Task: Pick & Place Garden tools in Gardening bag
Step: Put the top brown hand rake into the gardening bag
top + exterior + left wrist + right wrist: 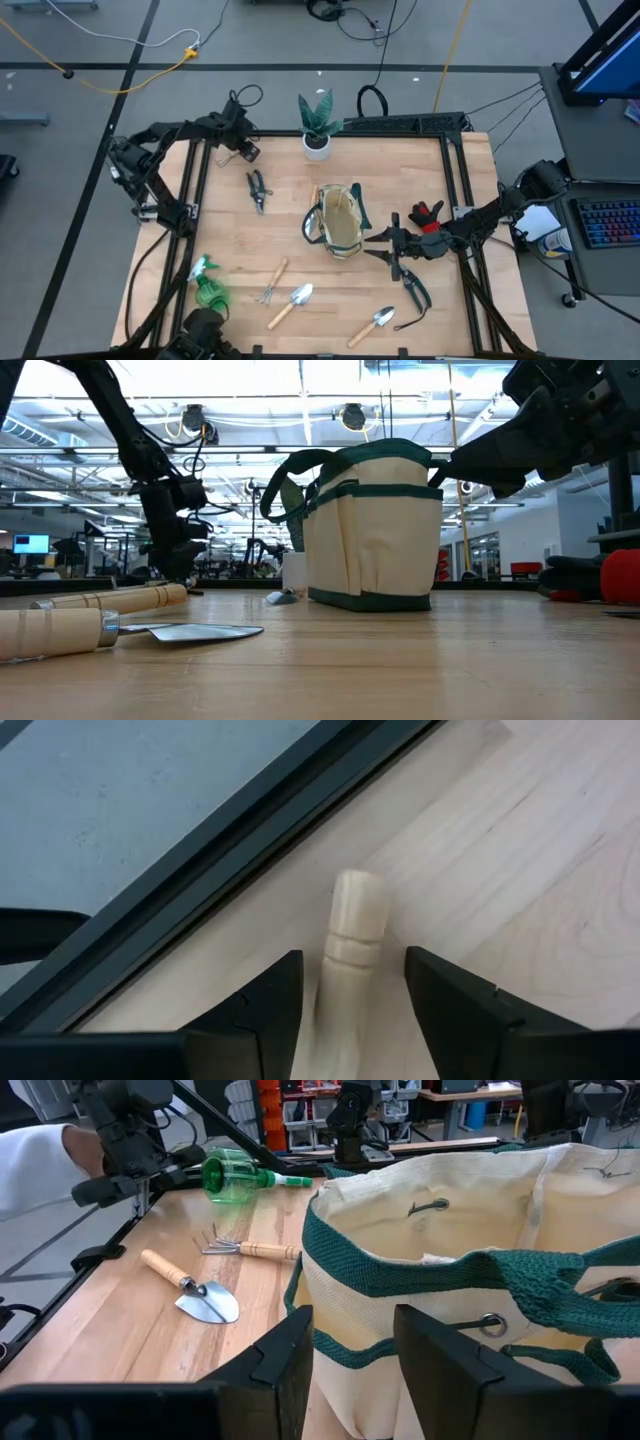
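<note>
The beige gardening bag with green trim stands upright on its base mid-table; it also shows in the low view. My right gripper is open and empty, level, just right of the bag's wall. My left gripper is open at the table's far left corner. Its fingers stand on either side of a pale wooden tool handle that lies on the table. Three trowels, a fork, a green spray bottle and two pruners lie flat.
A green plant in a white pot stands at the far edge behind the bag. A red and black item lies at the right edge near my right arm. A dark frame rail runs beside the wooden handle.
</note>
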You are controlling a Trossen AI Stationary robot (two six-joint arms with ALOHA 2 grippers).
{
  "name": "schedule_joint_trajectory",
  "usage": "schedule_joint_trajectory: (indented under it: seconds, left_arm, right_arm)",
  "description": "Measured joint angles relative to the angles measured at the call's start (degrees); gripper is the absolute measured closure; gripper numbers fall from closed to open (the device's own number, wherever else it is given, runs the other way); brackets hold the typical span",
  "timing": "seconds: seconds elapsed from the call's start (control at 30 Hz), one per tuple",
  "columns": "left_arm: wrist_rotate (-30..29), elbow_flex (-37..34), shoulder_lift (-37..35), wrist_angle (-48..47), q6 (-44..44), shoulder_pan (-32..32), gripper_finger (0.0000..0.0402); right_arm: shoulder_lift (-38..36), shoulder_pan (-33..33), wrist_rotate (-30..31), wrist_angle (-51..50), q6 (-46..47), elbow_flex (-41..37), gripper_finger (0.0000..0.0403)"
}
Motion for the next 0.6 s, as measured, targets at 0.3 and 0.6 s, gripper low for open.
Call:
schedule_joint_trajectory:
  seconds: [0.3, 0.6]
  left_arm:
    - [0.0, -0.1, 0.1, 0.2, 0.1, -0.2, 0.0216]
    - [0.1, -0.1, 0.1, 0.0, 0.1, -0.2, 0.0232]
  right_arm:
    - [0.0, 0.0, 0.0, 0.0, 0.3, 0.0, 0.0268]
    - [0.0, 0.0, 0.0, 0.0, 0.3, 0.0, 0.0268]
